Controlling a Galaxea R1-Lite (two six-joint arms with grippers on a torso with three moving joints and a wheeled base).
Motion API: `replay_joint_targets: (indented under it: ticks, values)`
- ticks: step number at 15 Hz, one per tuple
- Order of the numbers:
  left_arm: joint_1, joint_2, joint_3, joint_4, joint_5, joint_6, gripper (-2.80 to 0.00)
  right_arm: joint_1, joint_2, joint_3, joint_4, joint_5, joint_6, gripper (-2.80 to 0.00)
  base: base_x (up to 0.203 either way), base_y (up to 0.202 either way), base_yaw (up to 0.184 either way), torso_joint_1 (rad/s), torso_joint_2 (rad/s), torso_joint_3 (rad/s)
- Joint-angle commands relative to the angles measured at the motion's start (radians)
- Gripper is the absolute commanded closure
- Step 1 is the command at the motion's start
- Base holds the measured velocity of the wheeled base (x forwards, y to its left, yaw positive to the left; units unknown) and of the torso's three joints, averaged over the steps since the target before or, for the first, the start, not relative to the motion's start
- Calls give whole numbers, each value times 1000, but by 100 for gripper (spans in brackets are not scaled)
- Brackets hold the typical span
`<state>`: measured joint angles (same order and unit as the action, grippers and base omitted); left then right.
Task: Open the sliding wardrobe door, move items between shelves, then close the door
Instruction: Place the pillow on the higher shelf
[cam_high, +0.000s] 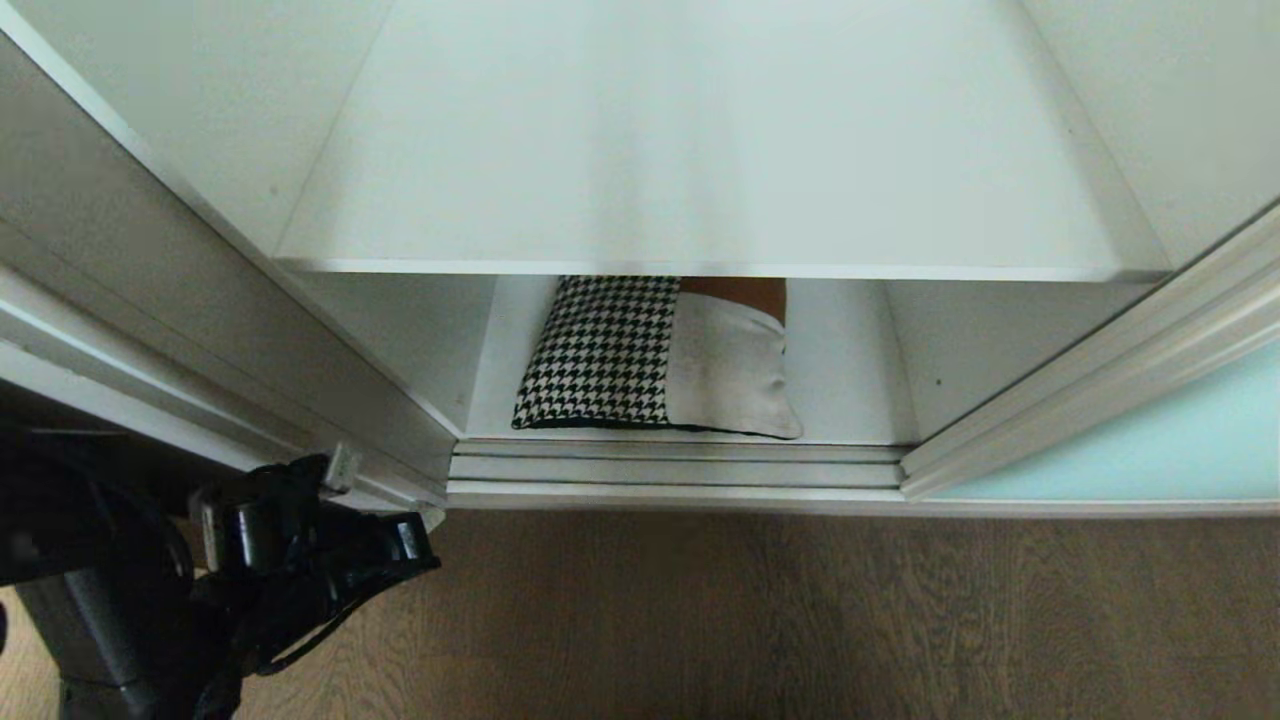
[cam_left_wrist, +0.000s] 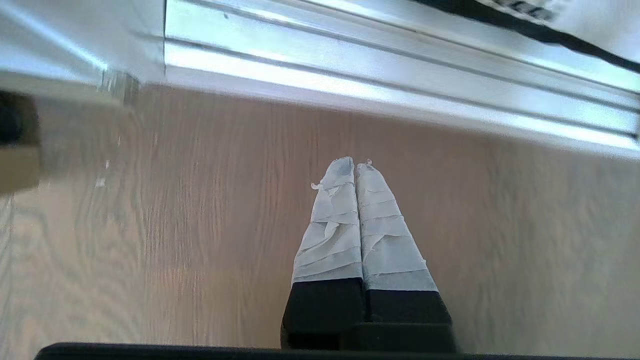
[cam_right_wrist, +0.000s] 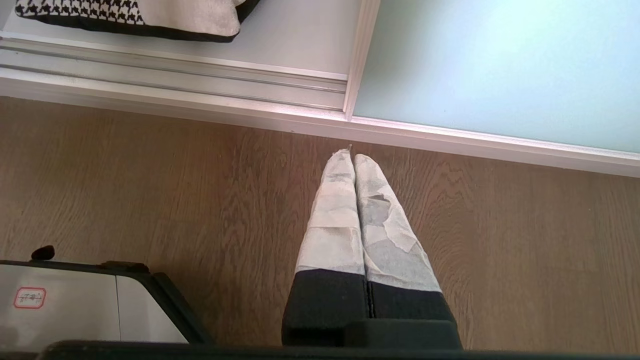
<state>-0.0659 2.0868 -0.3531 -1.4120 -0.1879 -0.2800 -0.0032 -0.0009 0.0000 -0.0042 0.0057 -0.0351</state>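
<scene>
A: Below the wide white upper shelf (cam_high: 700, 180), on the bottom shelf (cam_high: 850, 390): houndstooth-and-grey cushion (cam_high: 650, 360), lying flat just behind the floor track (cam_high: 680, 470). Sliding wardrobe door (cam_high: 1150, 440) sits pushed to the right, compartment open.

B: And the claws?

A: Left claw (cam_left_wrist: 356, 167) low at the left, over the wood floor (cam_high: 800, 620) nr the track, taped fingers pressed together, nothing held. Right claw (cam_right_wrist: 350, 157) likewise clenched and empty, above the floor in front of the door's bottom rail.

No text can be read; a red-framed label (cam_right_wrist: 30, 297) on the robot's base (cam_right_wrist: 75, 305) is illegible
</scene>
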Motion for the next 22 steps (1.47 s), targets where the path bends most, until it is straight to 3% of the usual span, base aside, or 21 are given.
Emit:
replay_joint_targets:
  ticks: [1, 8, 11, 12, 18, 22]
  values:
    - [-10, 109, -91, -12, 21, -2, 0, 0, -1, 0, 0, 0, 0, 0, 0, 0, 0, 0, 0, 0]
    - [-18, 256, -244, 2, 28, -16, 0, 0, -1, 0, 0, 0, 0, 0, 0, 0, 0, 0, 0, 0]
    - [-20, 254, -345, 76, 25, -53, 0, 0, -1, 0, 0, 0, 0, 0, 0, 0, 0, 0, 0, 0]
    - [-20, 248, -390, 118, 23, -70, -280, 0, -1, 0, 0, 0, 0, 0, 0, 0, 0, 0, 0, 0]
    - [-46, 282, -607, 290, 17, -109, -280, 0, -1, 0, 0, 0, 0, 0, 0, 0, 0, 0, 0, 0]
    - [-53, 319, -755, 353, 17, -175, -280, 0, -1, 0, 0, 0, 0, 0, 0, 0, 0, 0, 0, 0]
